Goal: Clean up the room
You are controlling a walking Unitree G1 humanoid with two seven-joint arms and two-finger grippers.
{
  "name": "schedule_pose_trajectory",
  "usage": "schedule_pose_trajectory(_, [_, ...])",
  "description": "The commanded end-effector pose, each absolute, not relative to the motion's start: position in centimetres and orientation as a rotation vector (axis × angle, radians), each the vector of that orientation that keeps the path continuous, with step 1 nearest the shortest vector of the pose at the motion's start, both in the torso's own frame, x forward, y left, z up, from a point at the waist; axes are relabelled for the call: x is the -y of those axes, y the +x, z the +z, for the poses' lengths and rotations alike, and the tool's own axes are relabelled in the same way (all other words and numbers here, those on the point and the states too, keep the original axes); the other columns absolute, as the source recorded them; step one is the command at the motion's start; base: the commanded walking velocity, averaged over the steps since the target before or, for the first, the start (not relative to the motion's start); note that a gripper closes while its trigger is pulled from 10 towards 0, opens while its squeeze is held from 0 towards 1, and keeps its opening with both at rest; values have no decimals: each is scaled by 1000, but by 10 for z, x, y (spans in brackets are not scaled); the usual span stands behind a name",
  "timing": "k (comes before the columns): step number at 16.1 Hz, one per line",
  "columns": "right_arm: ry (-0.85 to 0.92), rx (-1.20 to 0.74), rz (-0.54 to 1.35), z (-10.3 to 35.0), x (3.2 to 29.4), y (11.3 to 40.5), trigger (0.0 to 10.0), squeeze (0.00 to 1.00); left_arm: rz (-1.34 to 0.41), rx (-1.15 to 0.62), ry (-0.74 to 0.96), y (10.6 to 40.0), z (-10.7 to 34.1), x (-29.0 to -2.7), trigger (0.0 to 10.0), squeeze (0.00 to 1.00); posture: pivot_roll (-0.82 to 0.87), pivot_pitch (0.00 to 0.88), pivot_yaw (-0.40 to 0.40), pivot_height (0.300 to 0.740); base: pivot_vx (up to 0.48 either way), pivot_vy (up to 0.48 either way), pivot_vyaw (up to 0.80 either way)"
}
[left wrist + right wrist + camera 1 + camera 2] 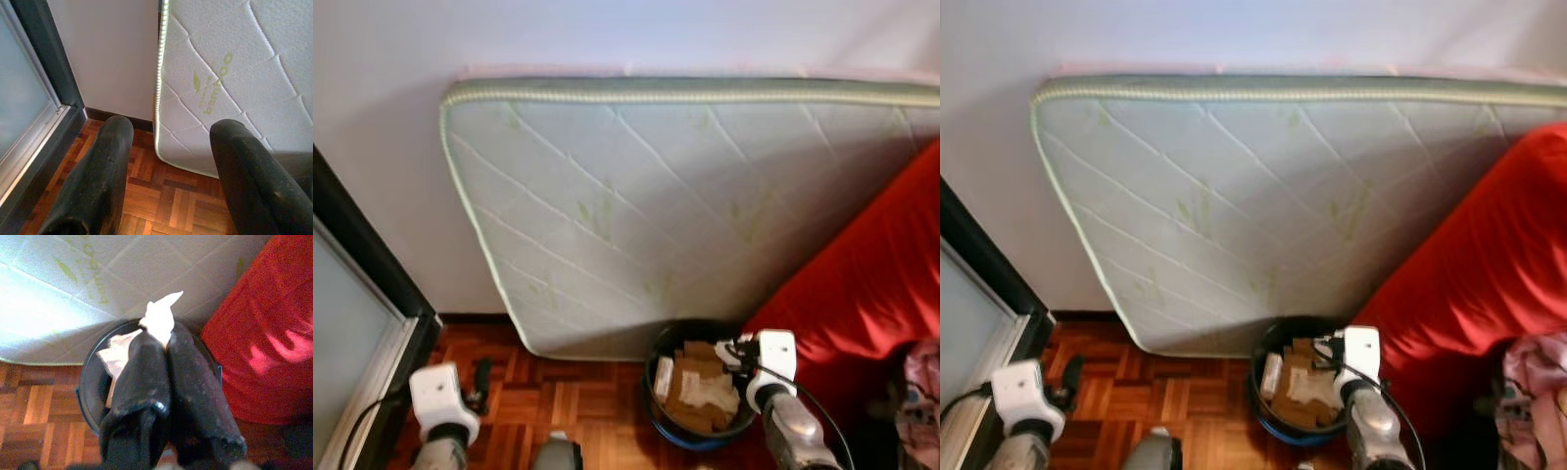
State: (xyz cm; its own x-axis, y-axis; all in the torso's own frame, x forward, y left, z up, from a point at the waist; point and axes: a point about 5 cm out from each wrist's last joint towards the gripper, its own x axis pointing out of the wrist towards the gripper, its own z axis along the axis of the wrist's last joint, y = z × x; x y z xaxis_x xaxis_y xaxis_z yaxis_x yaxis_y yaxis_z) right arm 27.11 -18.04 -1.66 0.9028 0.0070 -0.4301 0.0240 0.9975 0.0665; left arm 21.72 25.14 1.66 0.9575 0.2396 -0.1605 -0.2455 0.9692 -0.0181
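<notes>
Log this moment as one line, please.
right gripper: shut on white tissue, over black bin | left gripper: open, idle near mattress | tissue not yet dropped

crumpled white paper scrap (159,320) pinched upright in right gripper (165,345), right over round black bin (658,352) stuffed with brown cardboard (690,397), on parquet.

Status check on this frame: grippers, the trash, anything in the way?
Right gripper shut on white tissue, above the black bin. Left gripper open, low over the parquet floor. Mattress leans behind the bin, red cover beside it.
</notes>
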Motion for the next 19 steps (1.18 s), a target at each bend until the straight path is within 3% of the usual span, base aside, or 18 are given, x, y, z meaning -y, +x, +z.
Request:
schedule_pose_trajectory(1, [78, -464, -16, -20, 182, 267, 10000, 0, 234, -138, -40, 222, 21, -251, 10000, 0, 119, 125, -72, 667, 0, 0, 0])
schedule_pose_trajectory(5, [86, -467, -11, -20, 180, 268, 10000, 0, 227, -118, -31, 223, 27, -254, 10000, 0, 127, 148, -65, 667, 0, 0, 0])
schedule_pose_trajectory(19, [136, -497, -13, -20, 175, 273, 10000, 0, 195, -121, -9, 219, 35, -254, 10000, 0, 160, 188, -58, 667, 225, 0, 0])
